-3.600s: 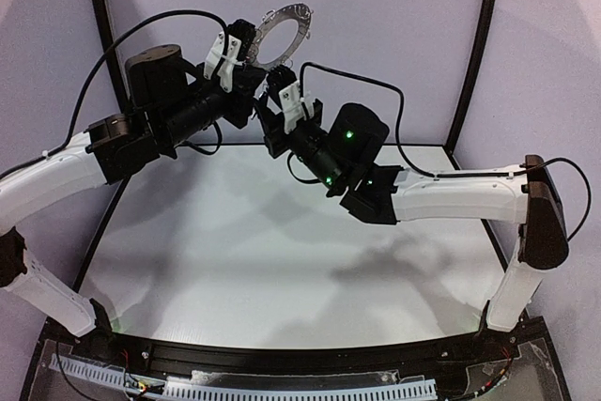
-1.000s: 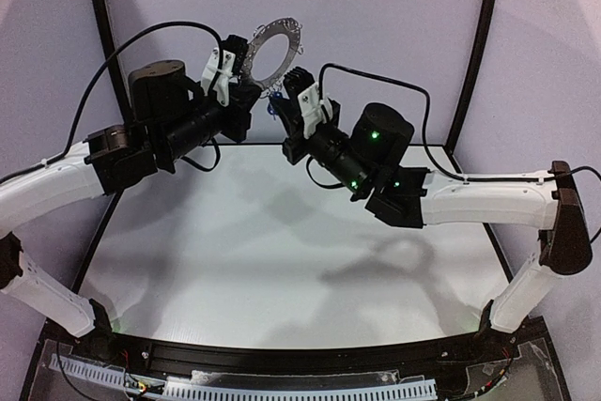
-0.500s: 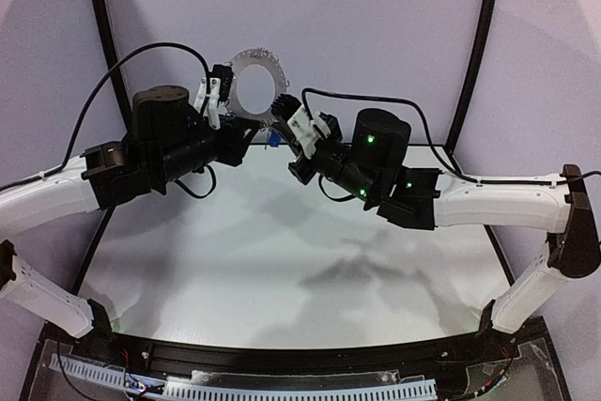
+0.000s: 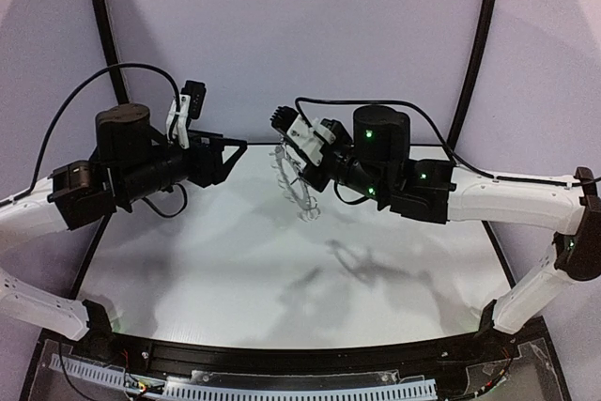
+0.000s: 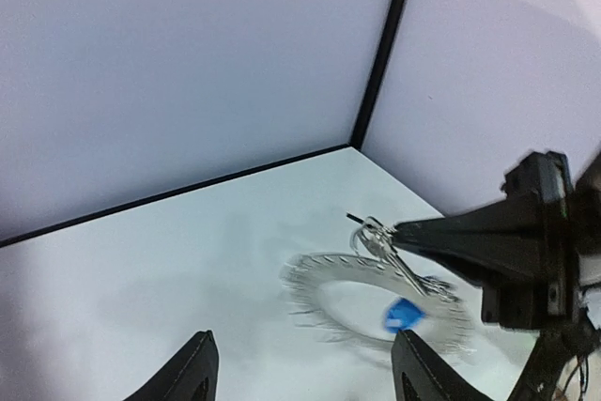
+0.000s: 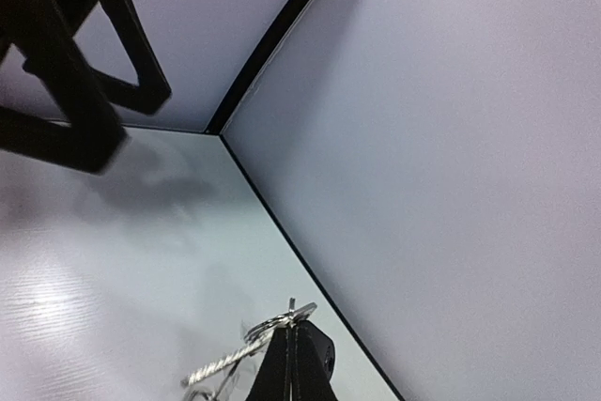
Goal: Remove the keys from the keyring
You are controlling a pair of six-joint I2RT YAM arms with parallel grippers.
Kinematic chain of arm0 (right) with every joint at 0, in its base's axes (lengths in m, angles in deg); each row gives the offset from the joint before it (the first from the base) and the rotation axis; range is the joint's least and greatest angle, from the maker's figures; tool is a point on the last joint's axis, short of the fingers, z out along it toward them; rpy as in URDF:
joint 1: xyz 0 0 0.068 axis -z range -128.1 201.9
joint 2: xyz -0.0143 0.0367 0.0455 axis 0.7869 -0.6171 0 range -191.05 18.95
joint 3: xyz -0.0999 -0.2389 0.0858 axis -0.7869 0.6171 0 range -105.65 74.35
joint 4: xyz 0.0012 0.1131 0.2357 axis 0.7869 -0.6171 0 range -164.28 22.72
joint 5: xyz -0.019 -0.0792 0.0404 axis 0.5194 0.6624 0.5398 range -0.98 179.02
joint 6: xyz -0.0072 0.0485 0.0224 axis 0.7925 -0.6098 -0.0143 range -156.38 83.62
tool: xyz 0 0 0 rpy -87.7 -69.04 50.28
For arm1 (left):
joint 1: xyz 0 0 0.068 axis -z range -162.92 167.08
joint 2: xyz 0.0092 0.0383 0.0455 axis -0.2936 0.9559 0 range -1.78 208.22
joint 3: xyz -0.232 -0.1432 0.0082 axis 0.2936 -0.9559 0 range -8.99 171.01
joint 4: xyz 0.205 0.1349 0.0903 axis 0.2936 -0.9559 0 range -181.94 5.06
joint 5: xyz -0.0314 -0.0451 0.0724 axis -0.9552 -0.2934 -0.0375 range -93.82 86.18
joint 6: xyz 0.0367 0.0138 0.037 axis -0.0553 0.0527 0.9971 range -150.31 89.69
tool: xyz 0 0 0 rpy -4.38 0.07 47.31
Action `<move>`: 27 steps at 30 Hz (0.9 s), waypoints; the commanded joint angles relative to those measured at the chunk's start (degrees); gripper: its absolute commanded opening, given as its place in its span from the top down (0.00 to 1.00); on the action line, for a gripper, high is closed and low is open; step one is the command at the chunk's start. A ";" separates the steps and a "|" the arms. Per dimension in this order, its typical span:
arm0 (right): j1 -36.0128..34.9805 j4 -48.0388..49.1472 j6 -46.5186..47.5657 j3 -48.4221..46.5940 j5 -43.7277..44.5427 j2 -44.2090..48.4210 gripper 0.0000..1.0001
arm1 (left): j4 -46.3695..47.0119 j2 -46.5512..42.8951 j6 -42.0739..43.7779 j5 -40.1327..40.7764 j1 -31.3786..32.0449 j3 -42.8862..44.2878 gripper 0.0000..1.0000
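left claw (image 5: pixel 302 375): spread, empty | right claw (image 6: pixel 293 352): pinched onto keyring (image 5: pixel 319 275), hanging over tabletop (image 4: pixel 235 260) | blue-headed key (image 5: pixel 404 313) at ring

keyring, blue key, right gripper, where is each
keyring (image 5: pixel 305 281): left wrist view, on its left rim
blue key (image 5: pixel 402 313): left wrist view, on its plastic head
right gripper (image 6: pixel 294 333): right wrist view, at the tips of its shut jaws

In the left wrist view the keyring (image 5: pixel 329 265) sits at the lower right of the frame, above the worktop (image 5: pixel 141 260). The right arm's fingers (image 5: pixel 470 237) reach in from the right and pinch its far edge. One key (image 5: pixel 404 312) shows within the ring's right half. Overhead, the left arm's fingers (image 4: pixel 225 149) stand left of the ring, apart from it.
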 commanded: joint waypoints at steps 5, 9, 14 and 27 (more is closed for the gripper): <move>-0.42 -7.56 -3.74 -1.77 -3.41 4.39 1.00 | 0.81 -1.69 9.01 -12.97 -0.38 -2.84 0.35; -0.42 -10.53 -4.21 -3.67 -3.56 3.91 1.00 | -0.69 1.28 9.10 -11.41 -0.39 -0.05 0.38; -0.49 -20.08 -8.56 -8.15 -5.89 2.81 1.00 | -0.96 3.42 11.87 -14.02 -0.42 1.16 0.43; -0.47 -37.48 -22.01 -17.48 -10.53 0.14 1.00 | -3.32 7.83 16.87 -18.42 -0.38 5.71 0.51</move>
